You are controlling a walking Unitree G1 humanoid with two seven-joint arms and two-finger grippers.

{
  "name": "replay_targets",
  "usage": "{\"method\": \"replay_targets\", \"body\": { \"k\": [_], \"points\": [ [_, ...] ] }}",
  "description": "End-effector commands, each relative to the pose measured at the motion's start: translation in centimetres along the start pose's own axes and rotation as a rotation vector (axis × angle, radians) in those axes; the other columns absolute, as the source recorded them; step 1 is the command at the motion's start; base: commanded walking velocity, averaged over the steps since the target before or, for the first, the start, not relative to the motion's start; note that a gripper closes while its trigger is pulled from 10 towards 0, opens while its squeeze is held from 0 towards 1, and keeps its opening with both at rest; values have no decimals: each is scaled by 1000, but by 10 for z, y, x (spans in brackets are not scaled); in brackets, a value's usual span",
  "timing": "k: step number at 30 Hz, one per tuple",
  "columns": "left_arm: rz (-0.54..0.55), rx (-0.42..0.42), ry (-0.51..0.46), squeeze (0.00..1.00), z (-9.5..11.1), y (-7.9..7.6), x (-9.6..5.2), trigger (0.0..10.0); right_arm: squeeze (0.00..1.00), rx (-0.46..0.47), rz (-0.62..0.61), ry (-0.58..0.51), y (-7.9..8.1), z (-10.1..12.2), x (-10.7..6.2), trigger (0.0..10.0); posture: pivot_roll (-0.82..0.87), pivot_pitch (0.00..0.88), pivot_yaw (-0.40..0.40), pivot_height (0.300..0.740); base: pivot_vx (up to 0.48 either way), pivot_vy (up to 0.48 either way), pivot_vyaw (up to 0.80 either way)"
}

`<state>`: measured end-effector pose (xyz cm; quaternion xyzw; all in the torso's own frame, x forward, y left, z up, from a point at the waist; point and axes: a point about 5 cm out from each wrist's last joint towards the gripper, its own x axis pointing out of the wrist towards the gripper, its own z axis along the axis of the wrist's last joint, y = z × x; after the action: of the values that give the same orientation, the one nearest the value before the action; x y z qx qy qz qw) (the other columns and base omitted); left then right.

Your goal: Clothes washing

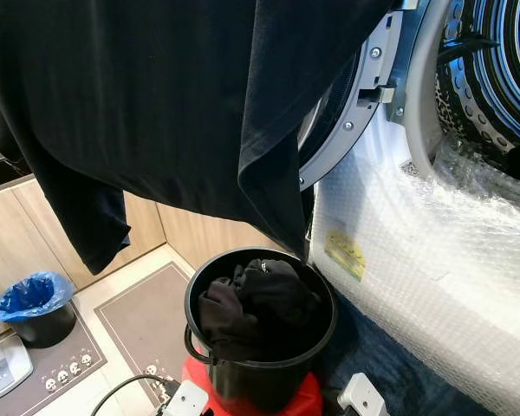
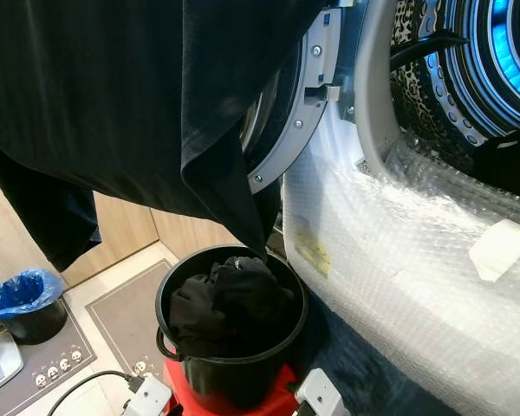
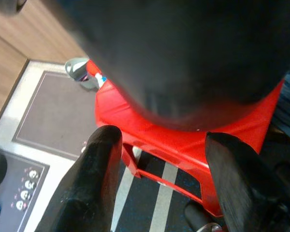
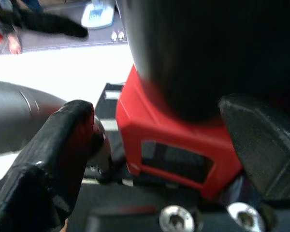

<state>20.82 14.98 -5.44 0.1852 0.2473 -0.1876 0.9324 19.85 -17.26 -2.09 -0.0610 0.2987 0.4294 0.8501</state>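
Dark garment (image 1: 156, 104) hangs across our head view, its long axis running nine to three. Our left pincer (image 3: 164, 183) and right pincer (image 4: 164, 145), both spread, flank the bucket (image 1: 260, 347) at six; the drum (image 1: 494, 69) lies at two.

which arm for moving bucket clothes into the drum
Right, probably: the drum lies right of the black bucket. Left gripper and right gripper both sit low by the red stool, jaws open.

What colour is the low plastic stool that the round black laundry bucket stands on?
Bright red; the low plastic stool shows best in the left wrist view.
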Motion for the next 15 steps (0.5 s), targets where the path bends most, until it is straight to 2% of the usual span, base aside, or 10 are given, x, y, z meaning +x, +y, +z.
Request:
{"method": "replay_targets", "body": {
  "k": [1, 3, 5, 7, 9, 10, 11, 14, 15],
  "points": [
    [-33, 37, -13, 0, 3, -2, 1, 10000, 0, -6, -21, 20, -3, -6, -1, 10000, -29, 0, 29, 740, 0, 0, 0],
    [-68, 48, -26, 0, 5, -6, 2, 10000, 0, 6, -33, 37, -6, -14, -2, 10000, -29, 0, 28, 740, 0, 0, 0],
    [-163, 51, -26, 0, 5, -14, 1, 10000, 0, 24, -41, 74, -7, -24, -5, 10000, -29, 0, 28, 740, 0, 0, 0],
    [-191, 92, -43, 0, 6, -16, 0, 10000, 0, 19, -50, 93, -8, -29, -7, 10000, -29, 0, 29, 740, 0, 0, 0],
    [-233, 88, -47, 0, 6, -19, 0, 10000, 0, 27, -59, 119, -8, -36, -8, 10000, -30, 0, 29, 740, 0, 0, 0],
    [-295, 88, -59, 0, 8, -23, -1, 10000, 0, 40, -71, 165, -7, -46, -11, 10000, -29, 0, 27, 740, 0, 0, 0],
    [-344, 127, -78, 0, 10, -24, -2, 10000, 0, 48, -81, 211, -6, -55, -14, 10000, -30, 0, 28, 740, 0, 0, 0],
    [-410, 174, -98, 0, 14, -26, -3, 10000, 0, 69, -116, 284, -3, -69, -18, 10000, -30, 0, 26, 740, 0, 0, 0],
    [-447, 211, -120, 0, 17, -25, -3, 10000, 0, 70, -150, 341, -2, -78, -20, 10000, -29, 0, 26, 740, 0, 0, 0]
  ]
}}
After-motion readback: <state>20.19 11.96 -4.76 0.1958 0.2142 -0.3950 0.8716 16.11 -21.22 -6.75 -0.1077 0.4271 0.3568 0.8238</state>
